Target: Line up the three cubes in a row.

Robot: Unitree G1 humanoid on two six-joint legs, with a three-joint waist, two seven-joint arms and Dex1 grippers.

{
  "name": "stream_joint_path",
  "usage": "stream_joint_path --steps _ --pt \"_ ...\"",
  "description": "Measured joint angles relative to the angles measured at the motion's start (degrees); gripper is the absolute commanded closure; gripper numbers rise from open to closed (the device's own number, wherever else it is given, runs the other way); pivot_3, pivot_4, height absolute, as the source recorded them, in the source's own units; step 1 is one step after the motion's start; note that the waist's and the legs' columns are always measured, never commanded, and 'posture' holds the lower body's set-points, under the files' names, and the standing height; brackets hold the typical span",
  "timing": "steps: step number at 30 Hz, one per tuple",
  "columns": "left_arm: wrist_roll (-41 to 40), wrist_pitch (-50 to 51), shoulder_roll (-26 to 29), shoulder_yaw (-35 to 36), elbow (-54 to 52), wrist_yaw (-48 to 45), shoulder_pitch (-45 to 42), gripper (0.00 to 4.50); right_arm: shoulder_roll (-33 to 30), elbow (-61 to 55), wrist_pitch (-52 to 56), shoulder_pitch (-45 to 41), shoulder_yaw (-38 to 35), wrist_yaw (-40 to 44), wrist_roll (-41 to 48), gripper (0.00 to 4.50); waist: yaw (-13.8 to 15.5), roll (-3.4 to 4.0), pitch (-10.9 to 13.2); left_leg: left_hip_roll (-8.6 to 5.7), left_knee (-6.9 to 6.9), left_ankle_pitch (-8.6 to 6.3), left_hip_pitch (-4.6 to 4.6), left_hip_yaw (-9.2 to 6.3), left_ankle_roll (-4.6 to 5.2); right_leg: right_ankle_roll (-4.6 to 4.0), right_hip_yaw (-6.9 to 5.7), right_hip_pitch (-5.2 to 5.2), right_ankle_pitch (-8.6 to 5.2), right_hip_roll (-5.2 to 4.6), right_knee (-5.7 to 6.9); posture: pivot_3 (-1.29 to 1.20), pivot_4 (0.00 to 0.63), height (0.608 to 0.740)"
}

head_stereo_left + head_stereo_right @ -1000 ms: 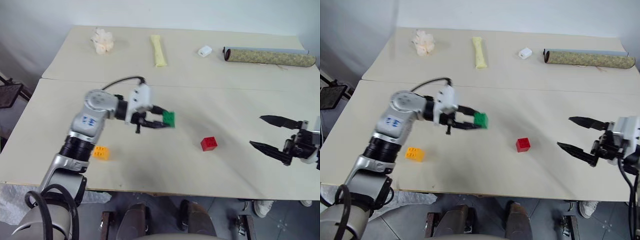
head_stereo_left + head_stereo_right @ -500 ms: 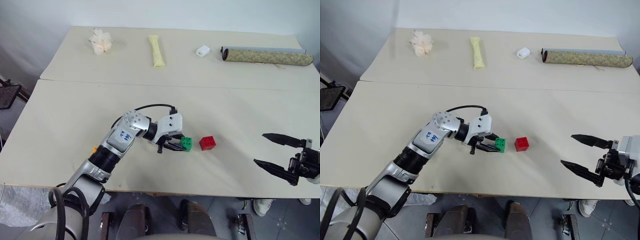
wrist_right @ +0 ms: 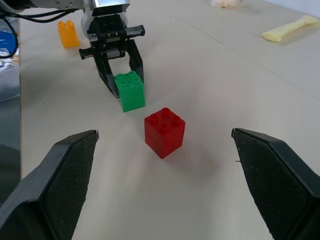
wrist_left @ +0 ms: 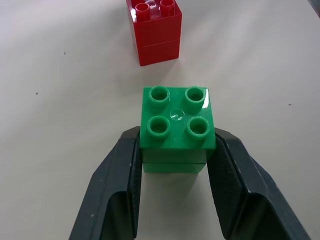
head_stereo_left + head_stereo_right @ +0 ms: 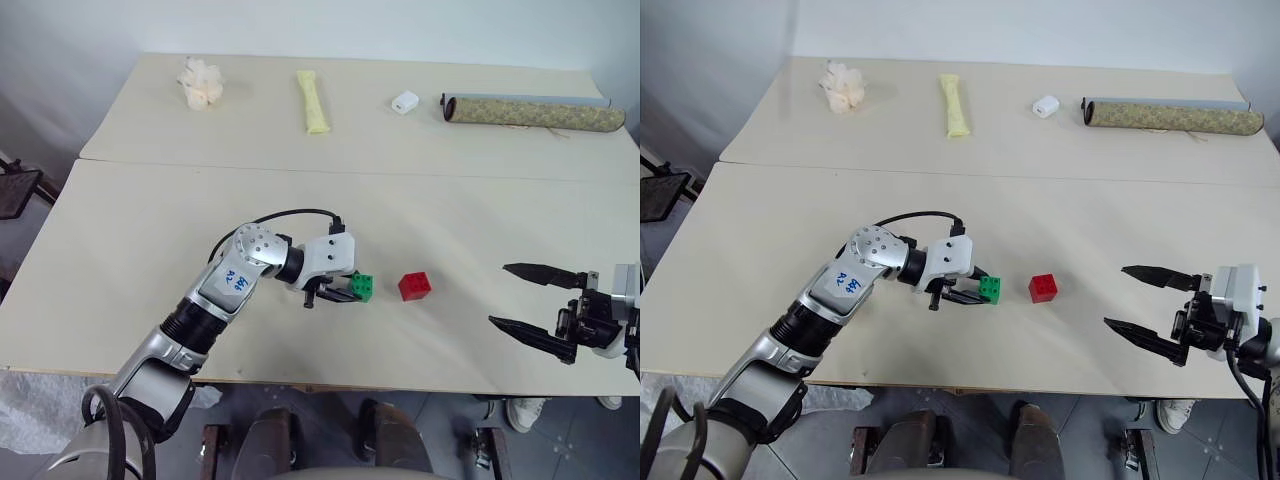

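Beige surface (image 5: 140, 240), two panels butted together with a seam across the middle. Left end effector (image 5: 350, 289) pinches the green studded plastic brick (image 5: 363, 287) by its sides, brick upright, down at the surface near the middle of the front panel. Red studded plastic brick (image 5: 415, 286) sits just beside it, toward the right edge, not touching. Orange-yellow studded brick (image 3: 68, 33) stands well apart, behind the left arm. Right end effector (image 5: 535, 304) hovers near the front right corner, fingers spread wide, nothing between them. Along the far edge: small white block (image 5: 405, 102), patterned roll (image 5: 530, 112), pale yellow packet (image 5: 314, 100), crumpled white wad (image 5: 202, 82).
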Motion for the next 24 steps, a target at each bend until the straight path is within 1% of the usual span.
stream_joint_path --steps 2,3,6,7,9,10,14,17,22,24 --pt "0.04 -0.72 0.02 0.02 1.24 -0.13 -0.78 2.28 0.0 1.03 -0.13 -0.23 0.73 0.94 -0.44 0.0 -0.01 0.0 0.0 0.0 0.04 0.0 0.0 0.0 0.0 0.0 0.0 0.02 0.0 0.0 0.01 0.0 0.15 0.74" --pt "0.58 -1.24 0.08 0.03 2.47 0.0 -1.17 2.07 0.0 1.54 -0.18 -0.38 1.03 1.33 -0.76 0.0 -0.01 0.0 0.0 -0.01 0.04 0.0 0.0 0.0 0.0 0.0 0.01 0.01 0.0 0.0 0.03 0.0 0.15 0.74" --pt "1.28 -2.13 0.69 0.25 4.78 0.05 -1.24 1.16 0.0 2.45 -0.52 -0.74 1.1 1.97 -1.19 0.0 -0.06 0.01 0.0 0.0 0.04 0.0 0.0 0.01 0.0 0.0 0.01 0.0 0.0 0.0 0.04 0.0 0.15 0.74" --pt "1.31 -2.42 0.66 0.26 5.0 0.02 -1.22 0.78 0.0 2.84 -0.73 -1.2 1.18 2.17 -1.4 0.0 -0.05 0.0 0.0 0.0 0.04 0.0 -0.03 0.01 0.0 0.0 0.01 -0.01 0.0 0.0 0.03 0.0 0.15 0.74" --pt "1.11 -3.44 0.46 0.62 4.98 -0.09 -1.14 0.21 0.0 3.24 -1.01 -2.04 1.39 2.44 -1.59 0.0 -0.04 0.0 0.0 0.0 0.05 0.0 -0.02 0.01 0.0 0.0 0.0 0.0 0.0 0.0 0.03 0.0 0.15 0.74" --pt "0.78 -3.95 0.38 1.05 4.96 -0.22 -1.11 0.05 0.0 3.28 -1.04 -2.36 1.7 2.53 -1.61 0.0 0.06 0.0 0.0 0.0 0.06 0.0 -0.03 -0.02 0.0 0.0 -0.01 0.0 0.0 0.0 0.03 0.0 0.15 0.74" --pt "-3.49 -5.29 0.59 4.62 4.36 -3.16 -1.0 0.05 0.0 3.35 -0.89 -3.2 3.74 2.77 -1.61 0.0 0.03 0.0 0.0 0.0 0.12 0.0 -0.06 -0.02 0.01 0.0 -0.01 0.0 0.0 0.0 0.03 0.0 0.15 0.74" --pt "-7.68 -7.33 2.88 8.26 3.24 -7.48 -1.18 0.05 0.0 3.47 -0.27 -5.42 5.13 3.23 -1.54 0.0 -0.19 0.0 0.0 0.04 0.13 0.0 -0.03 -0.02 0.0 -0.01 -0.01 -0.01 0.0 0.0 0.08 0.0 0.15 0.74" --pt "-14.38 -14.05 7.84 18.82 4.7 -11.76 -1.58 0.05 0.33 4.77 0.68 -12.0 8.98 2.94 -2.61 0.0 -0.46 0.02 0.0 0.08 0.23 0.0 -0.03 -0.01 0.0 -0.01 0.01 -0.04 -0.01 0.04 0.13 0.0 0.15 0.74" --pt "-17.39 -19.42 10.79 27.5 5.23 -9.87 2.47 0.05 2.08 5.16 1.95 -16.94 11.69 2.6 -2.49 0.0 -0.91 0.01 0.0 0.11 0.25 0.0 -0.05 -0.05 0.0 -0.01 0.02 -0.05 -0.01 0.05 0.13 0.0 0.15 0.74"
